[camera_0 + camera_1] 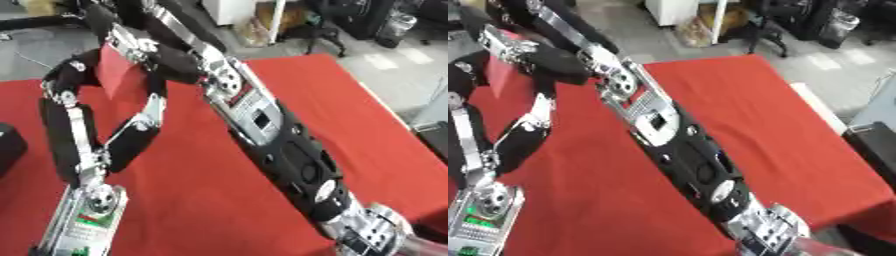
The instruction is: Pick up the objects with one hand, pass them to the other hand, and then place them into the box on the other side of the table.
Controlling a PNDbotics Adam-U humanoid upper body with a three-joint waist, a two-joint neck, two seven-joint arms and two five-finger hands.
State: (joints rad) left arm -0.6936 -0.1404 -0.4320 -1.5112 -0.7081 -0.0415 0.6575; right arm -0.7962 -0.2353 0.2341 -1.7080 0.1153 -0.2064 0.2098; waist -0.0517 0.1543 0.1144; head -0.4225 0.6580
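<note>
Left hand is holding a red block over the red tablecloth; both arms are reaching over it, right arm (280, 145) lying uppermost; right hand's closure cannot be told; dark box (872, 145) sitting at the table's right edge.

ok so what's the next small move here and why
Probably finish the pass between the hands first: the right arm and left arm cover much of the red table, and the left hand is holding a red block with the right hand beside it.

arms (262, 125) over table (376, 135), hands close together
</note>
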